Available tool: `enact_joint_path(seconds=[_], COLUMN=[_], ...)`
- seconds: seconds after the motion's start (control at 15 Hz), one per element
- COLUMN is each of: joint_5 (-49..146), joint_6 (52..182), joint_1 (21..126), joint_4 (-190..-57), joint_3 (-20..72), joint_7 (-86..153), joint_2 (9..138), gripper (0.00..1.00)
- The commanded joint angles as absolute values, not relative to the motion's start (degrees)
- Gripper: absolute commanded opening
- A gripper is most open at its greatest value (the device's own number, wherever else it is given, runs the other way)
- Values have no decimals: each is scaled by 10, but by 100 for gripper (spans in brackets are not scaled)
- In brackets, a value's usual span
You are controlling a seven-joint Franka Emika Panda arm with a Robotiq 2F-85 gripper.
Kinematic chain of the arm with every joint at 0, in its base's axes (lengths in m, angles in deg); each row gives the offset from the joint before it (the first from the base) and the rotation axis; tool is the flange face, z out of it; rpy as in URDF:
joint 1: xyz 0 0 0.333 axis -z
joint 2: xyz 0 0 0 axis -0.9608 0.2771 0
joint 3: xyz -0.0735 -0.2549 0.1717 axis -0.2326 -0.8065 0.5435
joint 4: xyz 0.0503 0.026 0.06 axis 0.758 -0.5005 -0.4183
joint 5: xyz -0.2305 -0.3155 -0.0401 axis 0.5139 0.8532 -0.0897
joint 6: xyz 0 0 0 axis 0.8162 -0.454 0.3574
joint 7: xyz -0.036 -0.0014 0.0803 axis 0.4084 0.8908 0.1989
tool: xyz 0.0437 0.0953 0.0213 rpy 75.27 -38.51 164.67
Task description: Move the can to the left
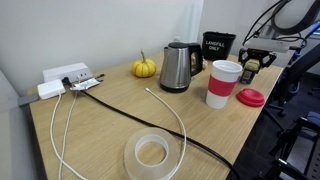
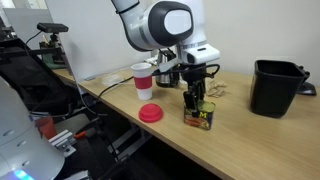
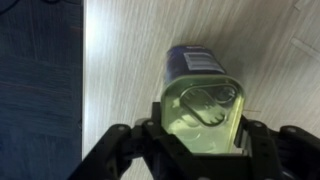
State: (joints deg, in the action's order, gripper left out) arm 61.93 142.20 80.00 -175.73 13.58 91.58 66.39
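The can (image 3: pixel 205 105) has a pull-tab lid and a dark blue label. In the wrist view it sits between my gripper's (image 3: pixel 203 135) two black fingers, which press on its sides. In an exterior view the gripper (image 2: pixel 197 100) points straight down over the can (image 2: pixel 203 118), which is at table level near the table's edge. In an exterior view the gripper (image 1: pixel 250 62) is at the far right corner of the table, and the can is partly hidden by it.
A white-and-red paper cup (image 1: pixel 223 83) and a red lid (image 1: pixel 250 97) stand close to the can. A steel kettle (image 1: pixel 177 67), a black tub (image 1: pixel 218 45), a small pumpkin (image 1: pixel 145 68), a tape roll (image 1: pixel 152 153), cables and a power strip (image 1: pixel 65 75) are also on the table.
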Motion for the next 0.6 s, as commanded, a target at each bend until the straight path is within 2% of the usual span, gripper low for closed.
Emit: enact_joint_path(seconds=[0.0, 0.53], joint_5=[641, 628], joint_6=[1439, 1386], joint_1=[787, 773], joint_4=[-1756, -1754], joint_3=[120, 142], joint_7=[926, 938], joint_2=[669, 595], gripper=[38, 38])
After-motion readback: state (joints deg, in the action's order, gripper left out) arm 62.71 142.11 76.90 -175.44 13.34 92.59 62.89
